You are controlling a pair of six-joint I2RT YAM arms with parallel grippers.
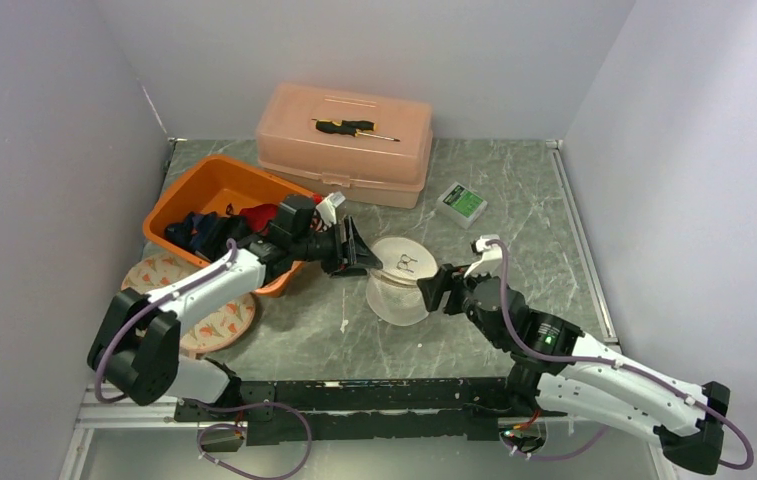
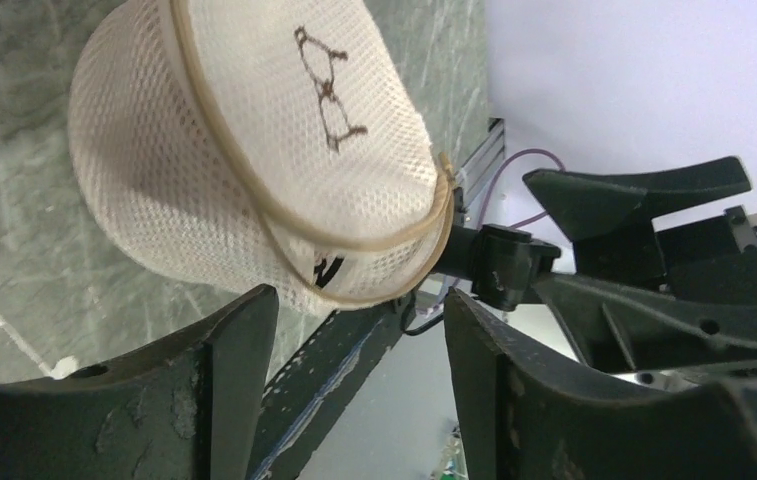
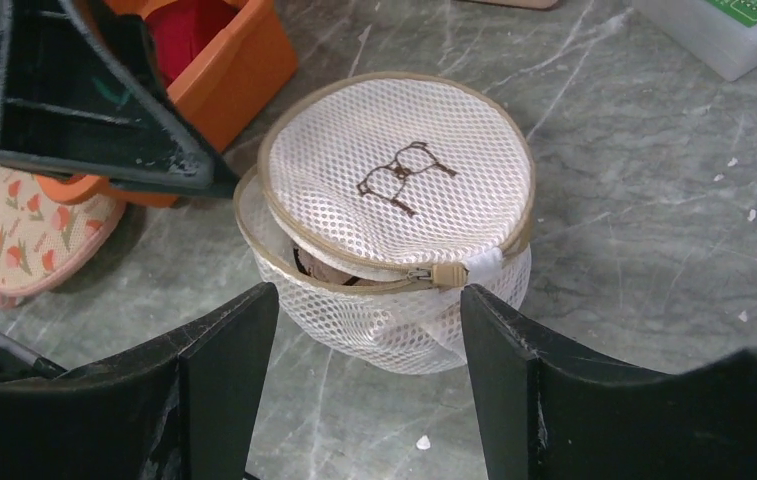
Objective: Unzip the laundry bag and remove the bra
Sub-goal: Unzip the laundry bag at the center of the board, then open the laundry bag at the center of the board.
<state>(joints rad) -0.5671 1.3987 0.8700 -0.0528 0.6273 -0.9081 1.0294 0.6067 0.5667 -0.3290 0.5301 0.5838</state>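
So the squat round white mesh laundry bag [image 3: 394,200] sits upright on the grey-green marble tabletop [image 3: 644,200], about mid-table. It's a drum shape with no real long axis, and the flat lid with the brown stitched bra outline faces up. Tan fabric trim runs round the rim, and the small metal zipper pull [image 3: 434,273] points toward the right end effector [image 3: 369,295]. The lid gapes along the near-left side. Something dark brown [image 3: 319,268] shows in the gap, probably the bra, but it's hard to be sure. The right end effector hangs just to the right of the bag, fingers spread wide and empty. The left end effector [image 1: 364,250] sits just beside the bag's far-left edge, also wide open and gripping nothing.
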